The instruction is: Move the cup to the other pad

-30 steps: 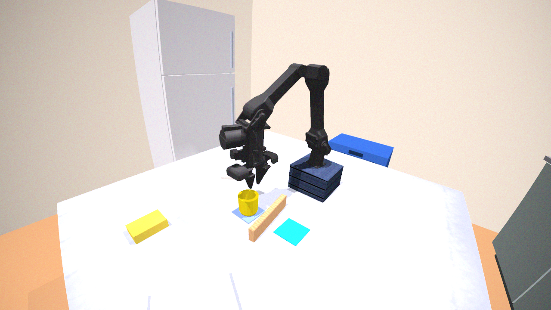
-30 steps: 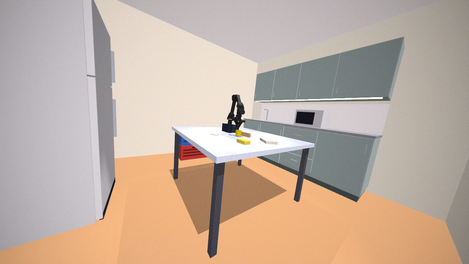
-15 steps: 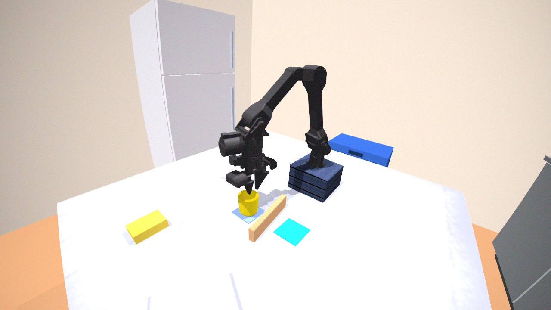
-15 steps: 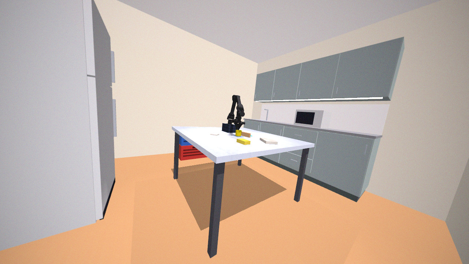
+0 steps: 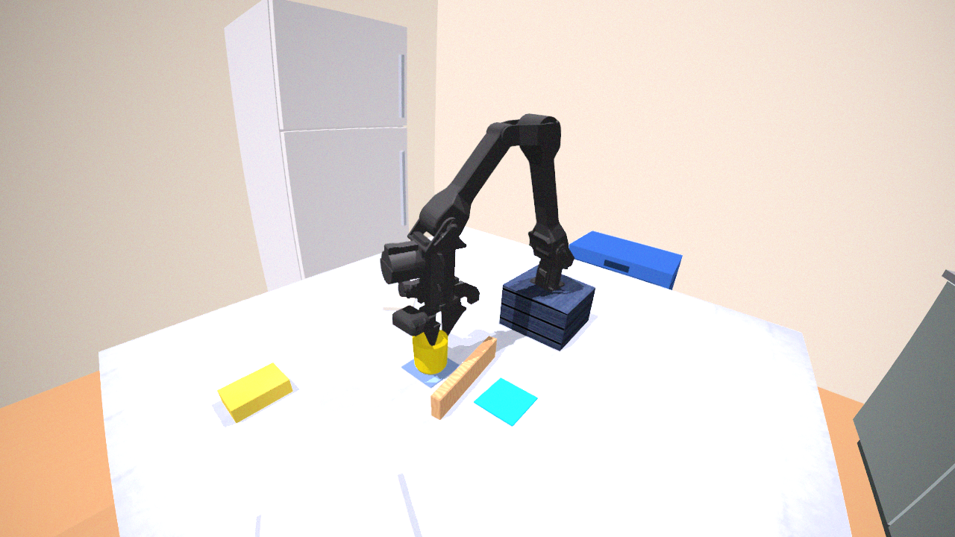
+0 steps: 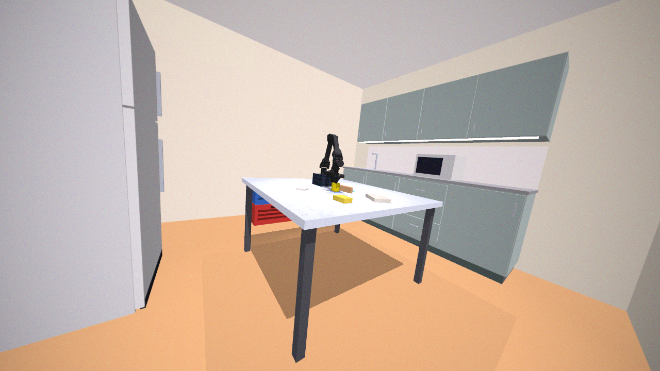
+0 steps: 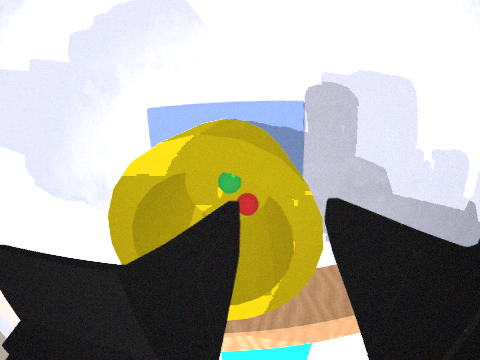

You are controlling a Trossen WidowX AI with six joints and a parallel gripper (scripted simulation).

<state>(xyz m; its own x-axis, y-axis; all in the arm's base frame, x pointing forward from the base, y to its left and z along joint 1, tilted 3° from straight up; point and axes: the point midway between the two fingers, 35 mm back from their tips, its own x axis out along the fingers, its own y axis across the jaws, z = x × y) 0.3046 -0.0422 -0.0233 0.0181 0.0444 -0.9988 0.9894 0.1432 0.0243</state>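
Wooden bar: lies just past the gripper, between cup and cyan pad. Likely to catch the cup's base on a low carry; calls for a clear lift first.

Cup: stands upright directly beneath, on the light-blue pad.

Gripper: partly open, gripping nothing; straddles the rim, one finger inside, one outside. Risks tipping the cup if closed off-square on that single wall.

Green marble and red marble: sit at the inner fingertip. Could be knocked about, or spilled by any tilt or jerk.
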